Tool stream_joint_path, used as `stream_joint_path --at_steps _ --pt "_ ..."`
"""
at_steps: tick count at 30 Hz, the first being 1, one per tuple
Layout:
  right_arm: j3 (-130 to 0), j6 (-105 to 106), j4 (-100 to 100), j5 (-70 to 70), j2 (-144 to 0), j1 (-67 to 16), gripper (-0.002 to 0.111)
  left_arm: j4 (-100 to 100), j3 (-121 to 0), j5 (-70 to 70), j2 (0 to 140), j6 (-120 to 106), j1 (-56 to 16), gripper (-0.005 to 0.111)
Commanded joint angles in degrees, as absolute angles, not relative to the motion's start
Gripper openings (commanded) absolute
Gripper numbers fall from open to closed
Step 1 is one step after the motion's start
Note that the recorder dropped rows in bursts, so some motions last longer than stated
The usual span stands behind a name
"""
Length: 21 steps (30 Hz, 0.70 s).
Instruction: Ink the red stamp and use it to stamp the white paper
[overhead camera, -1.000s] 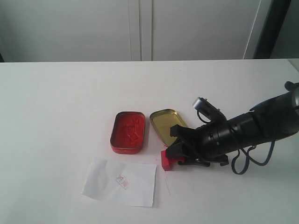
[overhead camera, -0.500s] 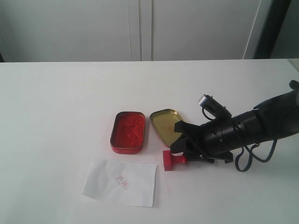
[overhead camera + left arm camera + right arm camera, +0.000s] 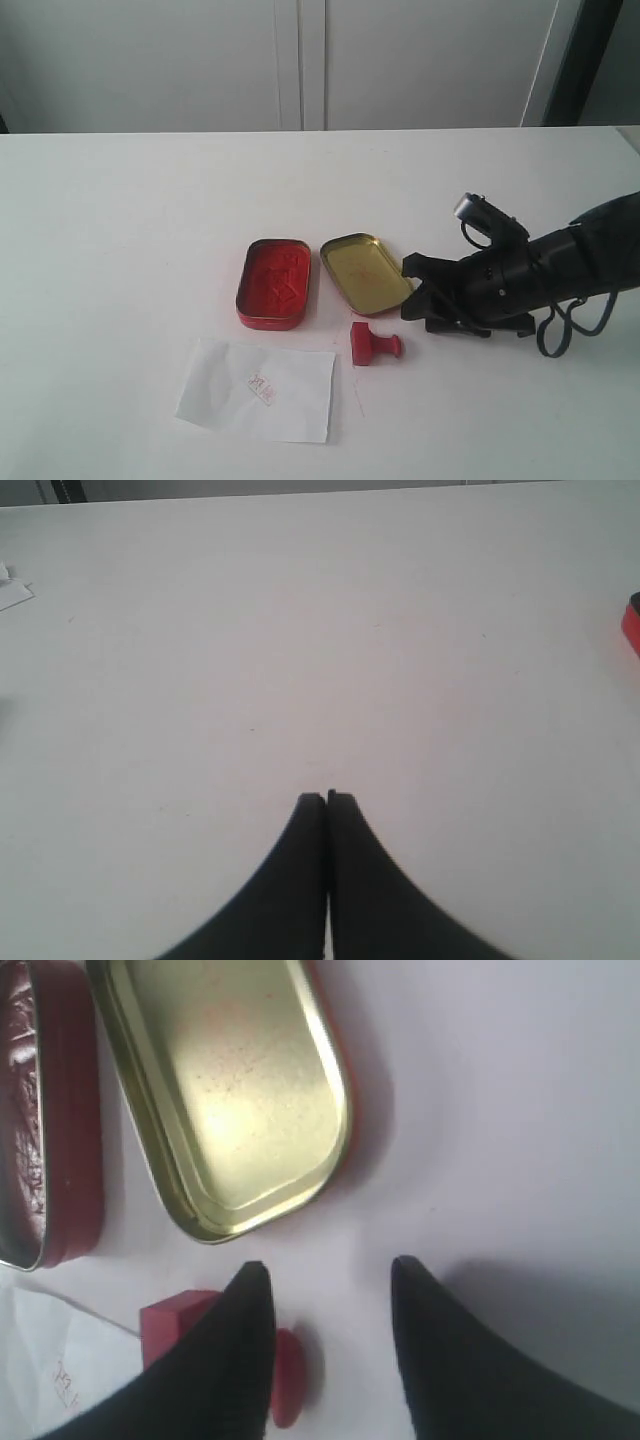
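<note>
My right arm [image 3: 560, 265]: matte black, a thick ribbed cylinder narrowing toward the jaws. A small camera module [image 3: 480, 215] with a silver-grey tip sits on top. A thin black cable [image 3: 541, 338] loops under the wrist. The right jaws have two smooth black fingers [image 3: 235, 1360], curved, with blunt tips. The left jaws are the same black, horn-shaped, with squared tips.

Wide open bench [image 3: 120, 210] fills the upper and left frame. Mid-frame, the red tin [image 3: 275, 282], gold lid [image 3: 365, 272], red stamp [image 3: 374, 344] and white paper [image 3: 257, 390] crowd close together.
</note>
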State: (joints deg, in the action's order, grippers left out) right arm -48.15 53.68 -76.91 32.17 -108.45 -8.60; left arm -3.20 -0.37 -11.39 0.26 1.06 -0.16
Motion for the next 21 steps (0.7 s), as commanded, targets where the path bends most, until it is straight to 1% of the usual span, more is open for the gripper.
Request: stream_joint_path --at_steps 1,4,6,11,18,21 --pt "-47.87 53.69 -73.19 32.09 -107.13 -7.98 0.020 -3.43 0.00 -11.16 0.00 1.09 -0.09 0.000" --pt "-47.87 53.40 -71.54 33.06 -106.51 -7.98 0.006 -3.43 0.00 -11.16 0.00 1.09 -0.09 0.000" --pt "-47.87 53.18 -71.45 33.73 -106.11 -7.98 0.000 -3.43 0.00 -11.16 0.00 1.09 -0.09 0.000" --pt "-47.87 50.52 -68.53 34.66 -103.98 -7.98 0.000 -3.43 0.00 -11.16 0.00 1.09 -0.09 0.000" --pt "-47.87 29.88 -43.24 32.81 -97.44 -7.98 0.000 -3.43 0.00 -11.16 0.00 1.09 -0.09 0.000" --pt "-47.87 24.68 -36.35 31.83 -95.45 -7.98 0.000 -3.43 0.00 -11.16 0.00 1.09 -0.09 0.000"
